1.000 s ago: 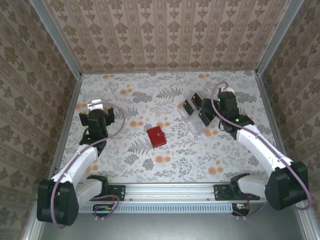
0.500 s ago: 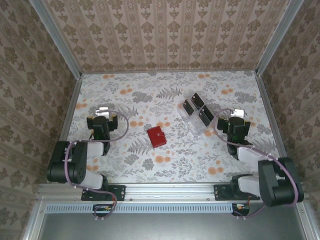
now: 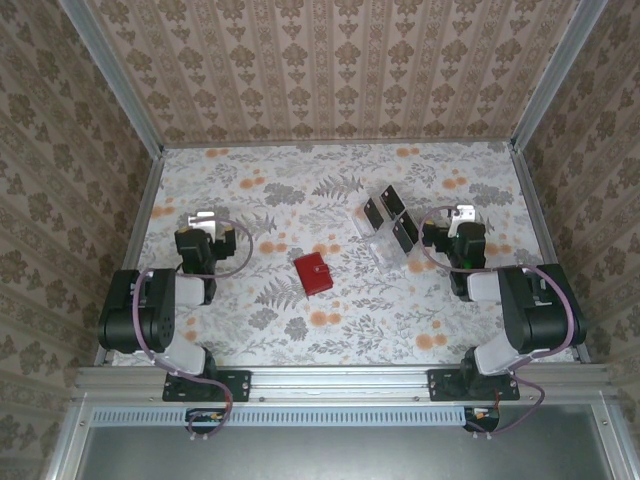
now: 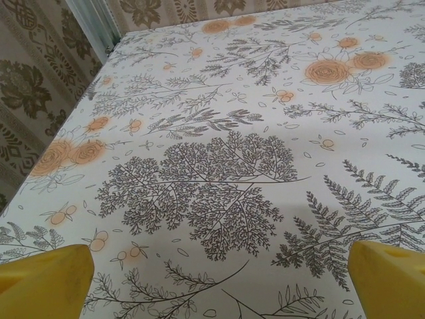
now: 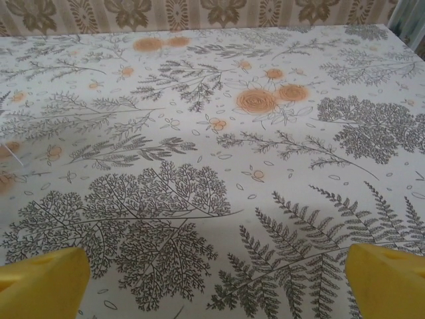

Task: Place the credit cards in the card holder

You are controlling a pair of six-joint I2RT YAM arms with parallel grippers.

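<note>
— Grippers?
— Left gripper (image 4: 216, 292) has its yellow fingers spread wide, pinching nothing. Right gripper (image 5: 216, 286) is the same, low over the floral table (image 3: 300, 190).
— Card holder?
— Red card holder (image 3: 313, 272) lies mid-table between the arms. Credit cards (image 3: 390, 222) are clustered near the right gripper.

Both arms sit folded low, left claw (image 3: 204, 220) and right claw (image 3: 461, 218) spread wide apart.
</note>
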